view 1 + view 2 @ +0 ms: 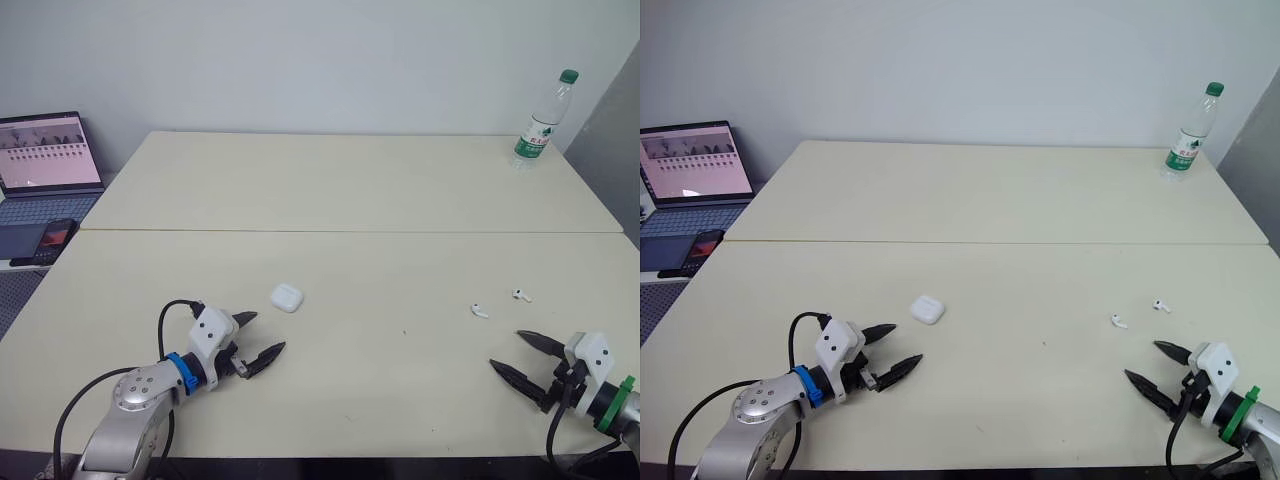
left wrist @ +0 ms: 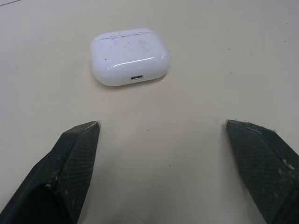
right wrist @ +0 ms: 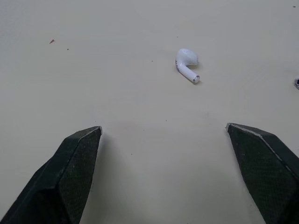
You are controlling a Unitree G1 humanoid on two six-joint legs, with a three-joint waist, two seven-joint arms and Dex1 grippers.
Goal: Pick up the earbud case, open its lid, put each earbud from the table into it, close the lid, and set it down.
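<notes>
Nothing done yet. Earbud case [image 1: 287,297] lies lid-shut on the table [image 1: 400,200], just beyond the spread-fingered left gripper [image 1: 259,340]. Two earbuds [image 1: 480,311] [image 1: 521,295] lie loose beyond the equally spread, empty right gripper [image 1: 528,357].

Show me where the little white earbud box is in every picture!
Left eye view: the small white rounded plastic earbud case lies left of centre on the cream table, just beyond the left claw.
Right eye view: same spot, case beyond the left claw.
Left wrist view: case ahead of the open left claw.
Right wrist view: this camera faces a small white earbud instead.
Shared landmark: the left claw.
</notes>
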